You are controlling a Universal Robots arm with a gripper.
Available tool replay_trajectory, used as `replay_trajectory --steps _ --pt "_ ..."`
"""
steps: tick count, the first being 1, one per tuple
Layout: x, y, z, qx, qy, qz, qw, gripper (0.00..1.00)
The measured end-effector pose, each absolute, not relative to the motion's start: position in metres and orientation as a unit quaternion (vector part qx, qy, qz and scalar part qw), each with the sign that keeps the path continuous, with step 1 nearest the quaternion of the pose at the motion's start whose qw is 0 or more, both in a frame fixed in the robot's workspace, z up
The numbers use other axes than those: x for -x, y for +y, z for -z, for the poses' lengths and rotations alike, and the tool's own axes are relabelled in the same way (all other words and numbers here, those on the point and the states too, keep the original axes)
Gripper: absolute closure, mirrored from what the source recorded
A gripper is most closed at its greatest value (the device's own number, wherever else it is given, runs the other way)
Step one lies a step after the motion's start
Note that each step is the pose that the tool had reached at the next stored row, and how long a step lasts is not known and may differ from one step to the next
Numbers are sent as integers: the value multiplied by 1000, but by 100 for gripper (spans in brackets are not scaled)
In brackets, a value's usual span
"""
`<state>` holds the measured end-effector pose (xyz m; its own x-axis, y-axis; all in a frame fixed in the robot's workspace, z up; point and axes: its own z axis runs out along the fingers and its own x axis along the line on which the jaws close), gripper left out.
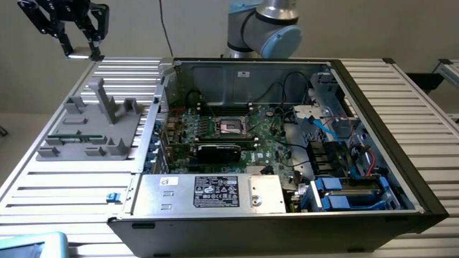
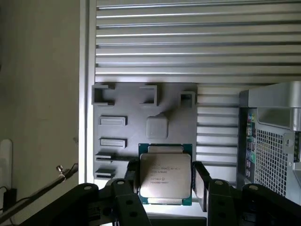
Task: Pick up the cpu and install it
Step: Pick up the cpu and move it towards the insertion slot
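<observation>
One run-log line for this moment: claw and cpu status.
claw: shut on cpu | place: raised over table, on the exterior view's left of computer case | install: not yet done, cpu outside case

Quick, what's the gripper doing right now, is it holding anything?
Gripper: closed on the cpu, holding it up in the air.

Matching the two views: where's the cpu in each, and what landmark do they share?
Exterior view: the cpu is a small pale piece between the fingertips of the gripper, held high at the exterior view's left.
Wrist view: the cpu, metal top facing the camera, sits gripped between the fingers of the gripper.
Shared landmark: the grey parts holder, beside the open computer case.
</observation>
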<state>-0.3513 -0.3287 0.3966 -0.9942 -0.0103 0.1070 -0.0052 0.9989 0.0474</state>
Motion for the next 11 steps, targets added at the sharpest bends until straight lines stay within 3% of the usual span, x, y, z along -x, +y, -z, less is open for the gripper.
replay_trajectory --steps 11 --pt "333 -329 -397 -4 -998 23 54 44"
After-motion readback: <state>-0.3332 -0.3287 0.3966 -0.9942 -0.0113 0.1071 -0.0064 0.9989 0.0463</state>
